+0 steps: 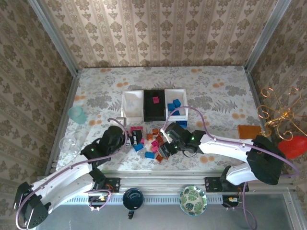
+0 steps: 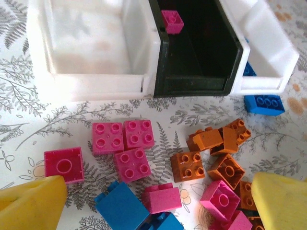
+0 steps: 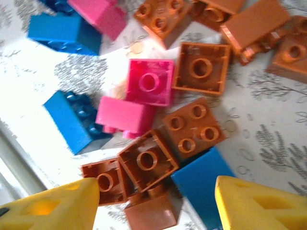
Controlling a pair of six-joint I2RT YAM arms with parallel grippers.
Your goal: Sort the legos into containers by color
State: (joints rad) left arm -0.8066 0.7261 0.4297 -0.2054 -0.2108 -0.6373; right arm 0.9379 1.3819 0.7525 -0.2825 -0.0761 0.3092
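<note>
the left pincer point(image 1: 129, 139) stands wide open and grips nothing; its two yellow fingers point(image 2: 29, 203) sit far apart above the floral table point(image 1: 216, 86), touching no brick that can be made out. between them lie a blue brick point(image 2: 121, 206) and a magenta brick on its side point(image 2: 162, 197), and just beside the left finger is an upturned magenta brick point(image 2: 64, 165). ahead of this pincer the loose legos point(image 1: 152, 141) spread out: a cluster of three magenta ones point(image 2: 123, 146) straight in front, and orange ones point(image 2: 218, 153) ahead and to the right. beyond them stand the three containers side by side, the left white tray point(image 2: 91, 81), the black tray point(image 2: 201, 57) with one magenta brick point(image 2: 171, 21) inside, and the right white tray point(image 2: 268, 52), which holds blue bricks point(image 1: 174, 104); another blue brick point(image 2: 264, 104) lies on the table just outside it. the right pincer point(image 1: 164, 146) is lowered over the same pile with its fingers point(image 3: 264, 203) well apart, holding nothing clearly. between them sit two upturned orange bricks point(image 3: 144, 163), a brown-orange one point(image 3: 148, 213) and a blue brick point(image 3: 204, 184); whether the fingers press on any of these cannot be told. ahead of it lie magenta point(image 3: 148, 82), orange point(image 3: 201, 69) and blue point(image 3: 72, 120) bricks.
</note>
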